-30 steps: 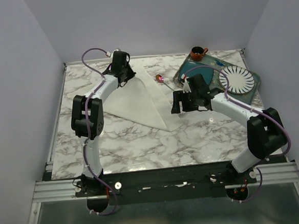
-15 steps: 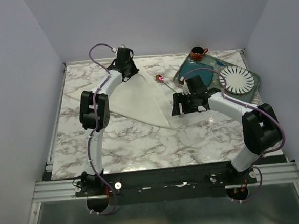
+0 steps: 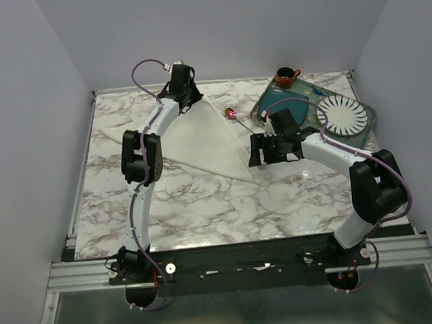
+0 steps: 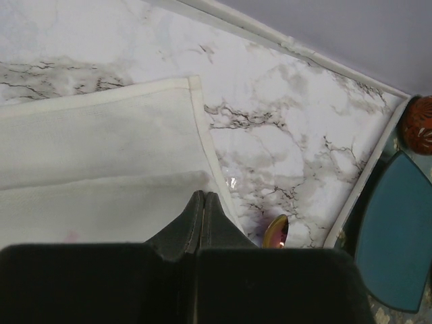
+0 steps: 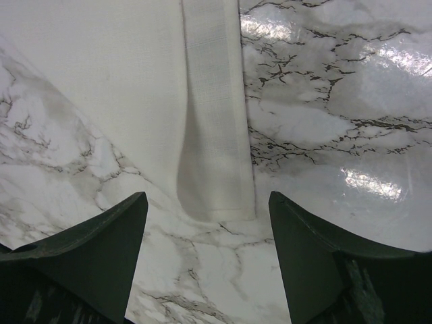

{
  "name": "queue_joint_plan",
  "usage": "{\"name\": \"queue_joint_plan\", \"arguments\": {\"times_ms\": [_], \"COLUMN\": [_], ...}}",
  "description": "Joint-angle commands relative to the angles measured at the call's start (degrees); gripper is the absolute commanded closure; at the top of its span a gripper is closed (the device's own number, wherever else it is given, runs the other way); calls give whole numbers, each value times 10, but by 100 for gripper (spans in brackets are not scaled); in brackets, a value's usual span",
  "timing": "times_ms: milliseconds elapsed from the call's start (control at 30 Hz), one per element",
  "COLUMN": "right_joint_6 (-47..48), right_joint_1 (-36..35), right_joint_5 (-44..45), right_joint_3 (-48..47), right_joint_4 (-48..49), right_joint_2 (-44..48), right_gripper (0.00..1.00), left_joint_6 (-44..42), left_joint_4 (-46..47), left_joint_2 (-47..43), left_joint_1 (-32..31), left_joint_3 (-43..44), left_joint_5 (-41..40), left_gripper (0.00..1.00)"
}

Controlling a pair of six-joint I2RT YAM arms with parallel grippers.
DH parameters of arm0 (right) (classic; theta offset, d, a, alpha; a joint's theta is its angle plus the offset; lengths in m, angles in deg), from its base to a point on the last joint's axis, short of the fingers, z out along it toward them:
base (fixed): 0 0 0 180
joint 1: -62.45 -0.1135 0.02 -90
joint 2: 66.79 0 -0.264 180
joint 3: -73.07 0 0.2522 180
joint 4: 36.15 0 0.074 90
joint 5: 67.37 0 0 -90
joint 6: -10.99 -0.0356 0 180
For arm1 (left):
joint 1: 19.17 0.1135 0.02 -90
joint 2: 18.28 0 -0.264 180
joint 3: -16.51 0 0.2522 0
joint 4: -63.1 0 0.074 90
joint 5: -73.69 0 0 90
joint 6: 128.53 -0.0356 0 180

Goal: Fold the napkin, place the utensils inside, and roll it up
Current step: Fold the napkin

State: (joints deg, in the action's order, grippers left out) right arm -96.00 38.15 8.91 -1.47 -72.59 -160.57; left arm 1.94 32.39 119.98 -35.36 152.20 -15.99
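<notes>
- The teal tray [image 3: 280, 98] at 2 o'clock carries the white plate [image 3: 341, 115]. The brown cup [image 3: 285, 75] sits at its far corner.
- The left gripper [image 3: 188, 106] is clenched on the napkin [image 3: 204, 144], whose corner is now further towards 12 o'clock than before.
- The right gripper [image 3: 263, 150] hangs released over the napkin's 4 o'clock corner.
- The spoon [image 3: 231, 114] lies between napkin and tray.

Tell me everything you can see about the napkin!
The napkin is a big, plain cream cloth with a stitched hem. It looks soft and woven. It lies on the marble table, being folded corner to corner. Its folded-over corner is pinched in the shut left gripper and pulled up into a peak. At its near right corner a narrow strip of the lower layer shows. That strip sits below the open right gripper, which does not seem to touch it.
</notes>
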Motion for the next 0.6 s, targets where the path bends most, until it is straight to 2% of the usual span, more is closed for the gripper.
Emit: {"name": "queue_joint_plan", "arguments": {"times_ms": [0, 567], "right_joint_6": [3, 1], "right_joint_1": [3, 5], "right_joint_5": [8, 12], "right_joint_3": [-1, 6], "right_joint_4": [-2, 1], "right_joint_2": [0, -6], "right_gripper": [19, 19], "left_joint_6": [11, 48], "left_joint_4": [10, 28], "left_joint_2": [15, 55], "left_joint_1": [8, 19], "left_joint_3": [24, 64], "left_joint_5": [1, -15], "left_gripper": [100, 100]}}
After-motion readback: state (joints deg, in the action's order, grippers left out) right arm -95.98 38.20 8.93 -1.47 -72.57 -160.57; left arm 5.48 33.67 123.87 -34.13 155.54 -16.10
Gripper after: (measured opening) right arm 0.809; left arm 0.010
